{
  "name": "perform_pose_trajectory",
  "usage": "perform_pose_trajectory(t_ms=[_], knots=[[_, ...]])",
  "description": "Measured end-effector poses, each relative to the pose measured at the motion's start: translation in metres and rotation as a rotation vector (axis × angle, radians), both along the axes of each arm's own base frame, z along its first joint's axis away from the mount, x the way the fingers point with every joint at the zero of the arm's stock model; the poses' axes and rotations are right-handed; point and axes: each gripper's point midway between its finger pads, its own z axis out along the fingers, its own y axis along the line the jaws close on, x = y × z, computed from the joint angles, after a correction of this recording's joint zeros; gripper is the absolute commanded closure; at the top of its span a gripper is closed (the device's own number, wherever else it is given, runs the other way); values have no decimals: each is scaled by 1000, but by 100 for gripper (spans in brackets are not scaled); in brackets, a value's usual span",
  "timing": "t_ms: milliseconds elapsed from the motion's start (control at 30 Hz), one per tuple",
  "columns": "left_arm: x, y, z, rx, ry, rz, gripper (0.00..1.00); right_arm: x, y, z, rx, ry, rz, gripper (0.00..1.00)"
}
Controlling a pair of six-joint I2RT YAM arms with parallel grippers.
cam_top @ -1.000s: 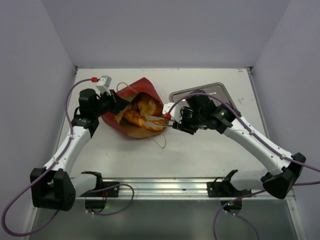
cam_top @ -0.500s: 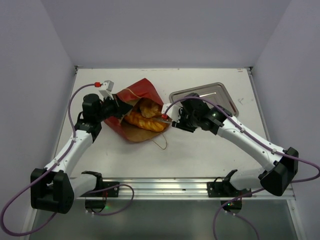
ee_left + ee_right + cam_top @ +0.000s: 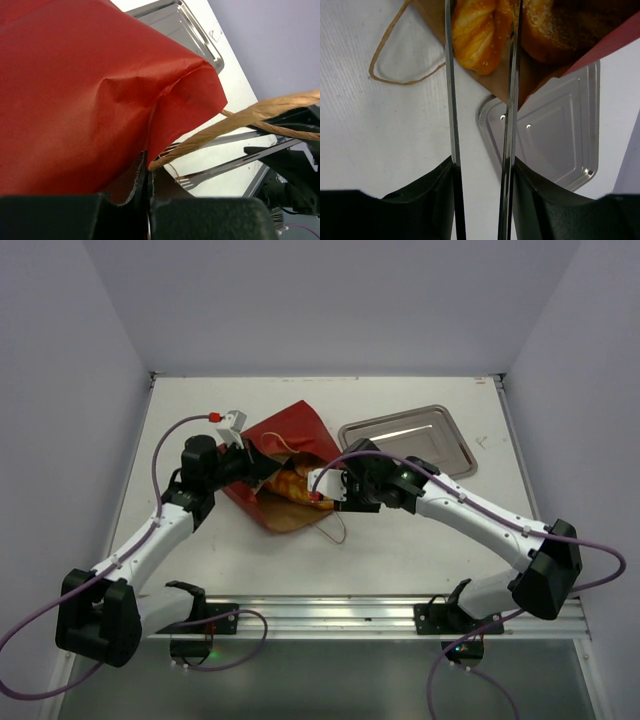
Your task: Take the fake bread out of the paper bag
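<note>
White table (image 3: pixel 420 550), lilac walls (image 3: pixel 330 310); left gripper (image 3: pixel 148 182) clamps paper bag (image 3: pixel 290 426) — right gripper (image 3: pixel 481 20) parted.

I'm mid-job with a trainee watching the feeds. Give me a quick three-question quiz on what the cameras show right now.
1. True or false: the left claw is shut on an edge of the paper bag.
2. Where is the fake bread? A: lying outside the bag. B: in the bag's open mouth. C: lifted in the air by the left claw.
3. Fill in: the right claw has its two long fingers standing ___, one on either side of a piece of bread.

Key: 1 true; 2 B; 3 apart.
</note>
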Motion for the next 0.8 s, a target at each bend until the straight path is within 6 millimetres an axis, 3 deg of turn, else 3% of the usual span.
perform_pose_trajectory(t_ms=[233, 600, 800], knots=[[0, -4, 2, -11, -6, 2, 100, -5, -3, -23, -55, 39, -20, 53], [-1, -7, 1, -32, 4, 6, 100, 14, -8, -44, -137, -7, -101, 53], [-1, -8, 2, -40, 3, 10, 100, 17, -12, -54, -175, -9, -126, 77]])
